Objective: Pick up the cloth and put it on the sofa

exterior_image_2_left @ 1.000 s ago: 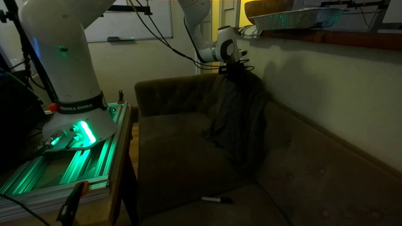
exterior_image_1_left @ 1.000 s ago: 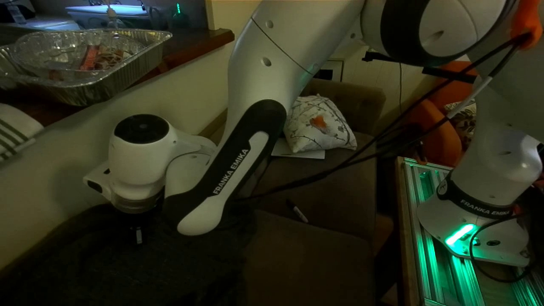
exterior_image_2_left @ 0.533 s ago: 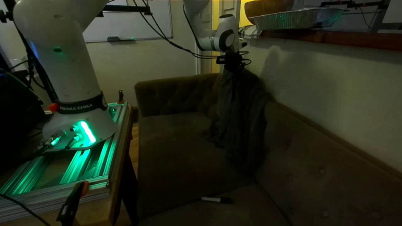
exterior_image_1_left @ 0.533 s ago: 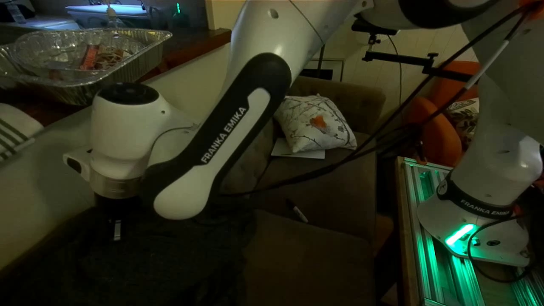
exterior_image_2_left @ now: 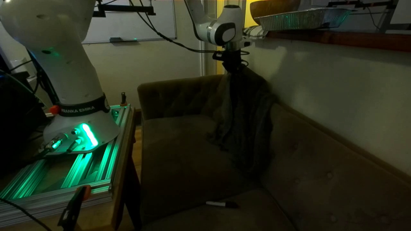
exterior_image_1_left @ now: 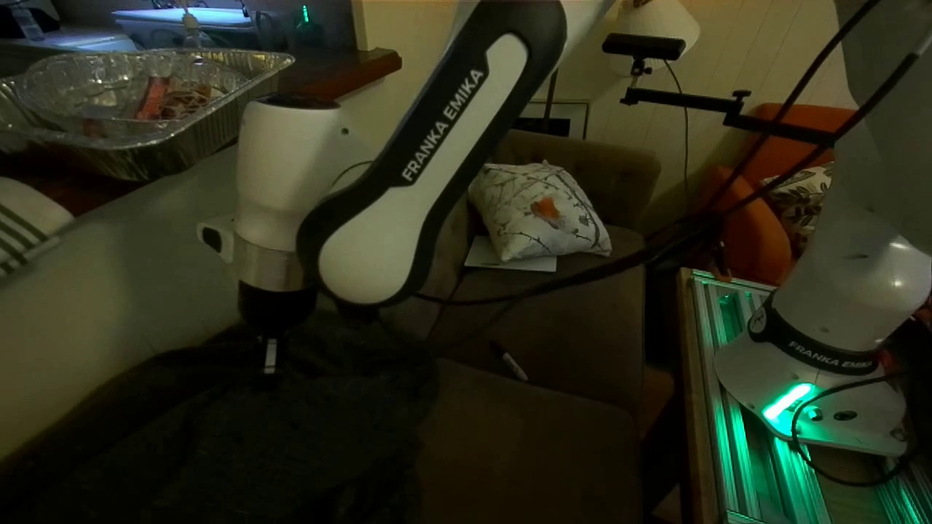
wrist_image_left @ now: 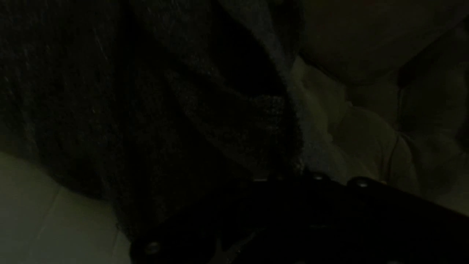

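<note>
Gripper: in an exterior view, it points straight down over the sofa, its tip touching the cloth.
Cloth: starts at the gripper's tip and spreads below it, dark and wrinkled, over a broad part of the sofa.
Pillow: white with an orange print, at the far end of the sofa, well apart from the gripper.
Marker: on the seat, apart from the cloth.
Drape: in an exterior view, with a whiteboard behind, the cloth hangs in folds from directly under the gripper, down the backrest and onto the seat.
Foil tray: on the wooden ledge, higher than the gripper.
Fingers: in the wrist view, very dark, they stand close together, closed on a gathered bunch of the cloth; the exact pinch is lost in shadow.
Wall: pale, past the cloth's edge at lower left.
</note>
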You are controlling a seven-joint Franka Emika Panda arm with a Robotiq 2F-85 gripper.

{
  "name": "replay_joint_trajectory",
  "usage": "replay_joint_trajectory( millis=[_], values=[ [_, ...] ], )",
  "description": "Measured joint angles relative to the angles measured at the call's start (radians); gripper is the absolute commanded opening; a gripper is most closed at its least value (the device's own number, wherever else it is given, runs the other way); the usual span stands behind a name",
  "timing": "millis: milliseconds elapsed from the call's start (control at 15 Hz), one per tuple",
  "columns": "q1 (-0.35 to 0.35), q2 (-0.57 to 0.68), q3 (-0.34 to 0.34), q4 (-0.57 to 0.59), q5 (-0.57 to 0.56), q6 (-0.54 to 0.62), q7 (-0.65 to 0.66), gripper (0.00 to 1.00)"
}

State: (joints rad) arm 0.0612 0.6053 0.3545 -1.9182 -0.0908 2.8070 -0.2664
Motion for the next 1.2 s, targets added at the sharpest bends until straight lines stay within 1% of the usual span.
replay_joint_trajectory(
  millis=[133,267,467,533,600,733,800,933,1000,1067,1200],
  values=[
    [-0.046,-0.065,-0.001,-0.098,0.048,0.024,0.006,0.01],
    [-0.078,-0.139,-0.023,-0.195,0.089,0.047,0.033,0.01],
    [-0.105,-0.258,-0.087,-0.339,0.132,0.053,0.084,0.01],
    [-0.112,-0.297,-0.114,-0.387,0.142,0.053,0.100,0.01],
    [-0.118,-0.332,-0.144,-0.435,0.149,0.053,0.114,0.05],
    [-0.127,-0.391,-0.206,-0.518,0.150,0.053,0.135,0.05],
    [-0.131,-0.411,-0.222,-0.543,0.150,0.053,0.136,0.05],
    [-0.131,-0.432,-0.225,-0.566,0.149,0.053,0.145,0.05],
    [-0.129,-0.435,-0.224,-0.568,0.149,0.053,0.151,0.05],
    [-0.128,-0.436,-0.223,-0.568,0.149,0.053,0.154,0.01],
    [-0.124,-0.435,-0.226,-0.568,0.149,0.053,0.156,0.01]
  ],
)
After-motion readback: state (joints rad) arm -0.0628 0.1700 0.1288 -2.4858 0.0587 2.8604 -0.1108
